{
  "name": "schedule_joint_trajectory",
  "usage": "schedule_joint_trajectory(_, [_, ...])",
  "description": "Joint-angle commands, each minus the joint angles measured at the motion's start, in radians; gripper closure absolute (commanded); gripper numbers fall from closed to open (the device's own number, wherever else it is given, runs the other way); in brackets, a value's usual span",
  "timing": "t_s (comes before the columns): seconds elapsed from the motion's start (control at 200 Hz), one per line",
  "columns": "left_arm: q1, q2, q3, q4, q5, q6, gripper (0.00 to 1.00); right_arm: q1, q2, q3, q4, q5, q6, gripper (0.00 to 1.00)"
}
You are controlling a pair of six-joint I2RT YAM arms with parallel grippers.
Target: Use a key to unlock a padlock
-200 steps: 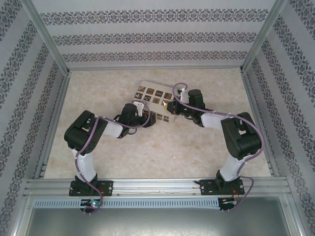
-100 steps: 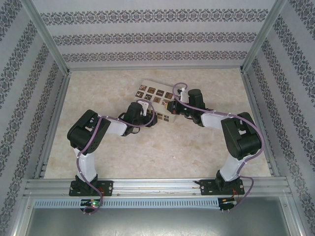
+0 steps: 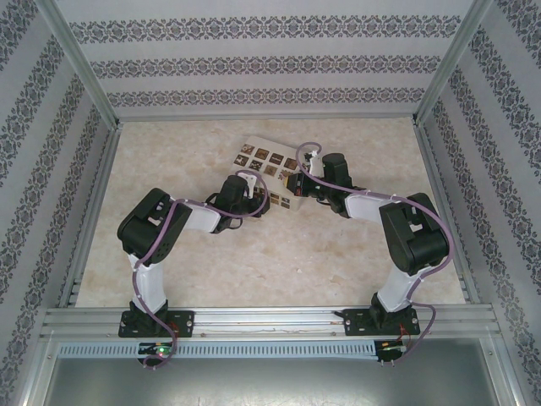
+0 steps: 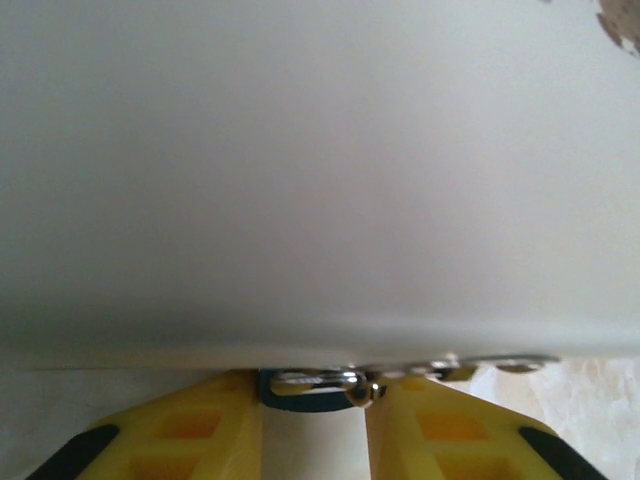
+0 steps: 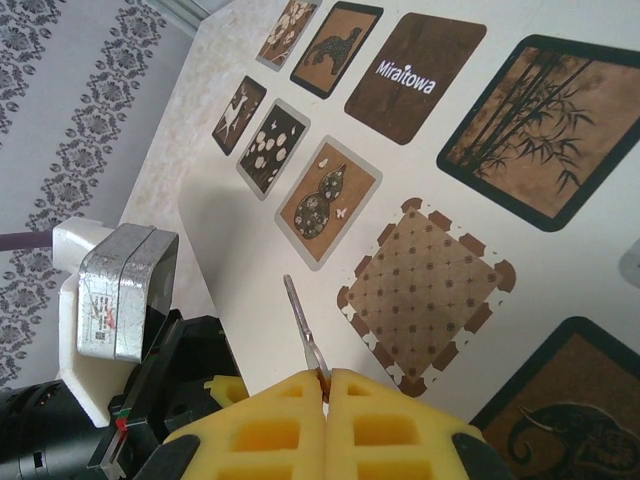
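The padlock (image 4: 312,398), a small blue body with a silver shackle (image 4: 318,379), lies on the table against the foot of the white box (image 4: 320,180). My left gripper (image 4: 313,405) has its yellow fingers (image 4: 200,440) against both ends of the padlock. From above, the left gripper (image 3: 252,201) sits at the box's near left edge. My right gripper (image 5: 327,378) is shut on the key (image 5: 302,325), whose thin silver blade points up and away over the box's patterned top (image 5: 420,280). In the top view the right gripper (image 3: 292,183) hovers over the box (image 3: 266,161).
Silver links (image 4: 480,363) trail right from the shackle along the box's bottom edge. The left arm's wrist camera block (image 5: 125,290) is close to the left of the key. Metal frame rails (image 3: 93,203) and patterned walls border the beige table (image 3: 287,262).
The left arm has shifted right, up against the box's near edge, and the box has been nudged slightly. The right arm has stayed over the box.
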Motion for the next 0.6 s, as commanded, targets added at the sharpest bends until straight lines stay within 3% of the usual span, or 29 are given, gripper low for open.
schedule_joint_trajectory(0.0, [-0.012, 0.015, 0.038, 0.012, -0.030, -0.002, 0.74, 0.019, 0.011, -0.010, -0.111, 0.006, -0.012, 1.00])
schedule_joint_trajectory(0.265, [-0.013, -0.027, 0.009, 0.007, -0.037, 0.005, 0.87, 0.018, -0.029, 0.008, -0.119, 0.001, -0.012, 1.00])
schedule_joint_trajectory(0.595, [-0.014, -0.080, -0.014, -0.037, 0.013, -0.026, 0.89, 0.019, -0.112, 0.011, -0.127, -0.009, -0.009, 1.00])
